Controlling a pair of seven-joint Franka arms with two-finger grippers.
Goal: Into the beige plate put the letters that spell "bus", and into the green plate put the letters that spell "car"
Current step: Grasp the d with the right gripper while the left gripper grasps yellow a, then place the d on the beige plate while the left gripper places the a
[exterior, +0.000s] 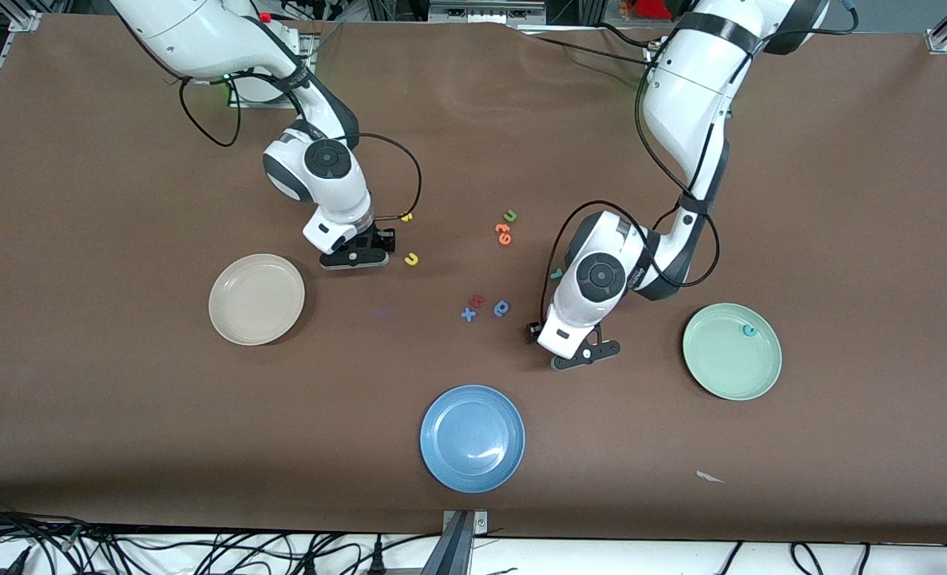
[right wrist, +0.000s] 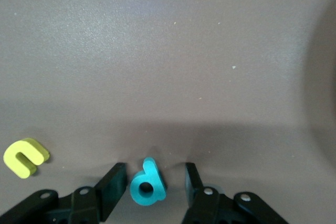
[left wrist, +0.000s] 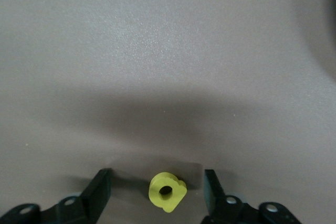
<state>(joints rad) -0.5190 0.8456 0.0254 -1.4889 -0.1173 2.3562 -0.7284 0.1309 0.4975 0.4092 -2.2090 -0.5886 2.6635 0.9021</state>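
In the green plate (exterior: 729,371) lies a teal c (exterior: 750,330); left hand (left wrist: 157,179) and right hand (right wrist: 156,174) gape astride letters (left wrist: 167,191).

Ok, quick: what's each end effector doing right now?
Left end effector: open, down at the table, fingers either side of the yellow a, not gripping yet.
Right end effector: open, straddling the teal b, not gripping yet.

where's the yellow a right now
On the table, the yellow a sits between the left gripper's open fingers, not yet clamped.

Teal b (right wrist: 147,184), yellow a (left wrist: 167,191) flat on table; teal c (exterior: 749,330) in green plate (exterior: 721,372).
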